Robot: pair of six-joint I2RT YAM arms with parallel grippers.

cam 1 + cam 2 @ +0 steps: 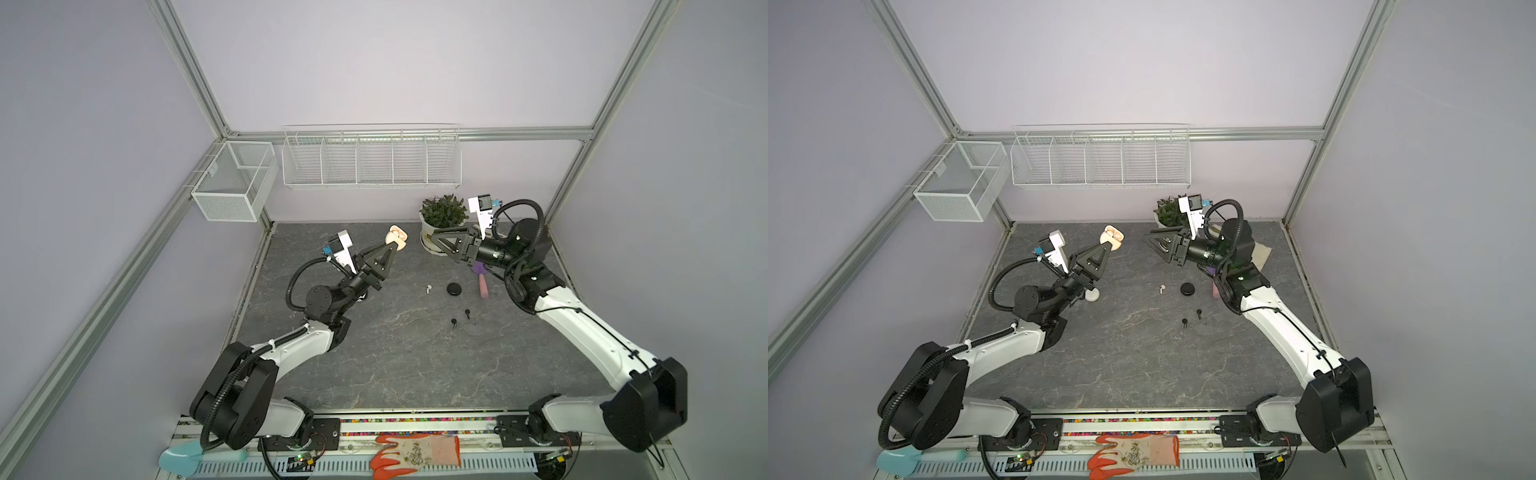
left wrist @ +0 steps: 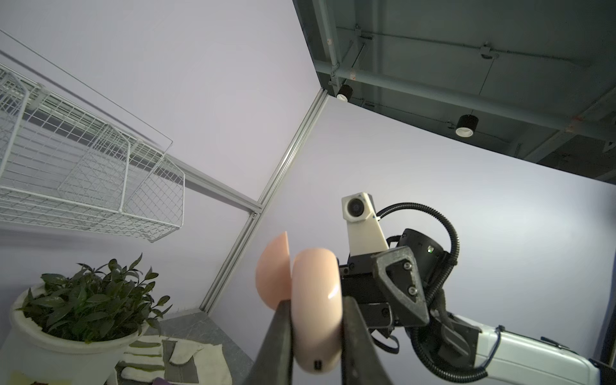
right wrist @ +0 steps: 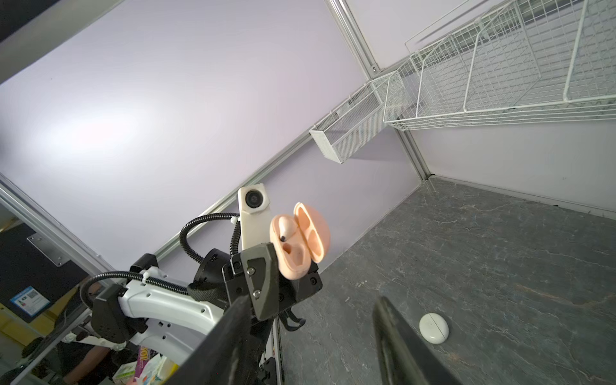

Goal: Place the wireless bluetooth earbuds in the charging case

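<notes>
In both top views your left fingers (image 1: 392,249) are clamped on the peach charging case (image 1: 397,237). They hold it in the air above the grey surface (image 1: 395,365) with its lid swung open. Your right fingers (image 1: 438,239) point at it from across a small gap, parted and holding nothing. On the surface below that gap lie a white earbud (image 1: 428,288) and, just beside it, a black round case (image 1: 454,289). Two black earbuds (image 1: 467,313) lie a little nearer the arm bases. In a top view a white round case (image 1: 1092,294) lies behind the left fingers, beside that arm's wrist.

In the left wrist view the two fingers (image 2: 276,340) press the case's (image 2: 316,306) lower shell from both sides. The lid stands off past one fingertip.

In the right wrist view the right fingers (image 3: 396,346) stand wide apart with only air between them. Ahead of their tips the case (image 3: 296,253) shows its inside, where one pale earbud (image 3: 284,230) sits in a well. The white round case (image 3: 433,328), shut, lies on the surface just past one fingertip.
</notes>
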